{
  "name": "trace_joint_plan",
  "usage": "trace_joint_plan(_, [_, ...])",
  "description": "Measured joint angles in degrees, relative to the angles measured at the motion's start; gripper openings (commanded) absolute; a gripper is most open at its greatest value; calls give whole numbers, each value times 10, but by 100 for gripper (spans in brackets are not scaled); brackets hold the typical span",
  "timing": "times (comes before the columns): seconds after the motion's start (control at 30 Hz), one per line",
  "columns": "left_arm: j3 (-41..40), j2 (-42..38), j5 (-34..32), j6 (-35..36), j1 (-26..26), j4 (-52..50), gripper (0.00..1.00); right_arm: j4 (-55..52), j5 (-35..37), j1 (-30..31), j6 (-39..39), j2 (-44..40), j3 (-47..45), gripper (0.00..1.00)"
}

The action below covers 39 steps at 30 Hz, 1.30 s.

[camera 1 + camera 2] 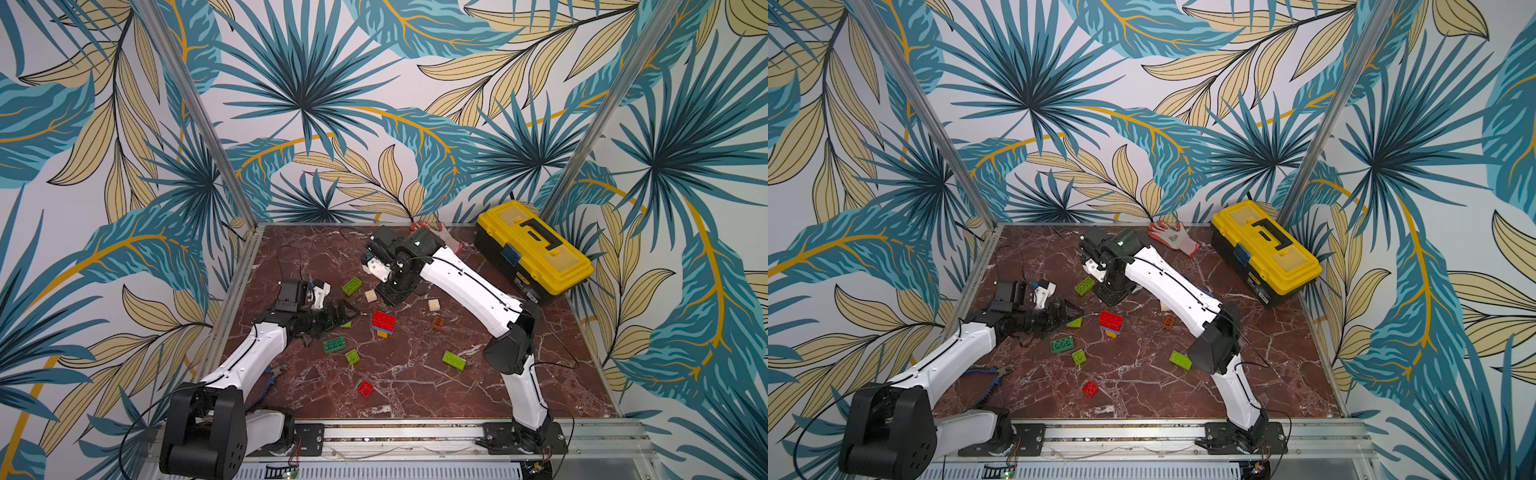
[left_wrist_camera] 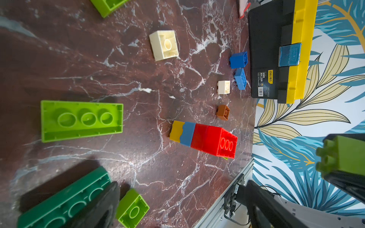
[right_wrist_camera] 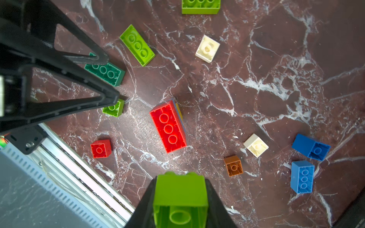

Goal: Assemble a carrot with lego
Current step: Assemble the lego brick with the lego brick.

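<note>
Right gripper (image 3: 180, 183) clenched on lime brick (image 3: 180, 195) at 12 o'clock of red-blue-yellow stack (image 3: 167, 128); left gripper (image 3: 112, 78) spread wide at its 9 o'clock, seemingly grasping nothing.

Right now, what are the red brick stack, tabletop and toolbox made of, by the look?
Red brick stack: moulded plastic, glossy; sharp highlights, opaque.
Tabletop: dark red marble look, white veins; stone or print, cannot tell.
Toolbox: hard plastic, probably; yellow lid, black body, satin.
</note>
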Motion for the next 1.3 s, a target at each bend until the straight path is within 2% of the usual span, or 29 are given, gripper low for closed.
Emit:
trace_joint_plan(0.47, [-3, 9, -2, 9, 0, -2, 100, 2, 18, 24, -61, 62, -17, 34])
trace_joint_plan(1.3, [-3, 38, -2, 10, 3, 3, 99, 19, 5, 24, -123, 91, -17, 35])
